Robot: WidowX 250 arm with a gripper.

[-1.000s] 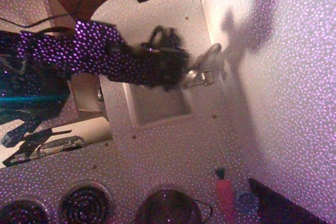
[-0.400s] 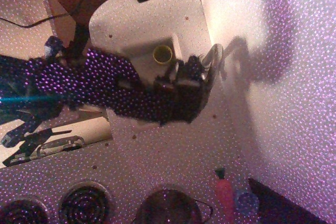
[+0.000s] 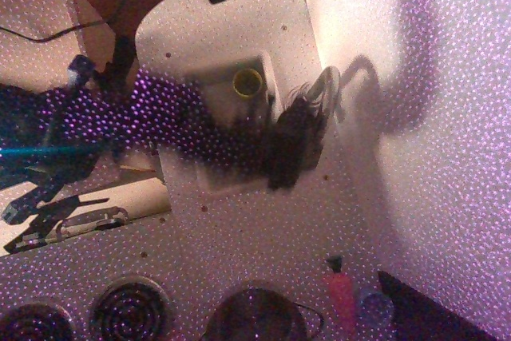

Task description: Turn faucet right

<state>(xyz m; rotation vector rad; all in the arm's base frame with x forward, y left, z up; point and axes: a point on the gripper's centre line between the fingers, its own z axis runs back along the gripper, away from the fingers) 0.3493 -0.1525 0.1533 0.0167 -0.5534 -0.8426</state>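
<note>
The faucet [image 3: 327, 89] is shiny silver metal, standing at the sink's far edge near the wall, its arched spout showing just past my gripper. My gripper [image 3: 299, 137] is a dark, blurred mass right beside the faucet's base, covering the lower part of it. The blur hides the jaws, so I cannot tell whether they are open or shut, or whether they touch the faucet. My arm [image 3: 160, 121] stretches in from the left across the sink [image 3: 215, 81].
A yellow cup [image 3: 247, 82] sits in the sink. A pink carrot-like toy [image 3: 342, 297] and a blue cup [image 3: 374, 307] lie near the wall at the bottom. Stove burners [image 3: 128, 309] and a dark pot [image 3: 255, 317] line the bottom edge. A wall runs along the right.
My arm swung from above the sink down across it, uncovering the yellow cup. The faucet spout now points the other way, and my gripper sits lower beside its base.
</note>
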